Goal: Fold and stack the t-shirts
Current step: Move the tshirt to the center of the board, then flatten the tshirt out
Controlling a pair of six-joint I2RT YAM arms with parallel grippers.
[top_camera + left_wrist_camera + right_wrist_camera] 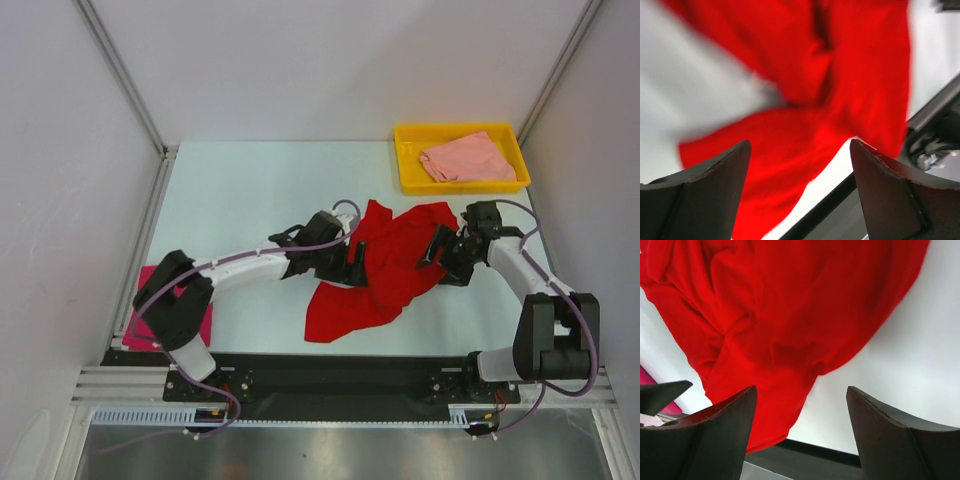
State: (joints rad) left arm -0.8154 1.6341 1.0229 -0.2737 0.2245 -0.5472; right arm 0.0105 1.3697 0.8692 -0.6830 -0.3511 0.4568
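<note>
Only the overhead view is showing the salmon t-shirt [465, 158] lying in the yellow tray [408, 182], and the magenta t-shirt [145, 300] lying at the near-left corner of the table [250, 190], partly hidden by the left arm. The red t-shirt [385, 265] is lying crumpled mid-table between both pincers. The wrist views are cropping its edges, and the left one is blurring. The left gripper [799, 144] and right gripper [801, 389] are standing wide and holding nothing, with red cloth lying just beyond their fingertips.

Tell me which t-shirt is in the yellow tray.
The salmon pink t-shirt; the red t-shirt lies crumpled in the centre, the magenta t-shirt far left.
</note>
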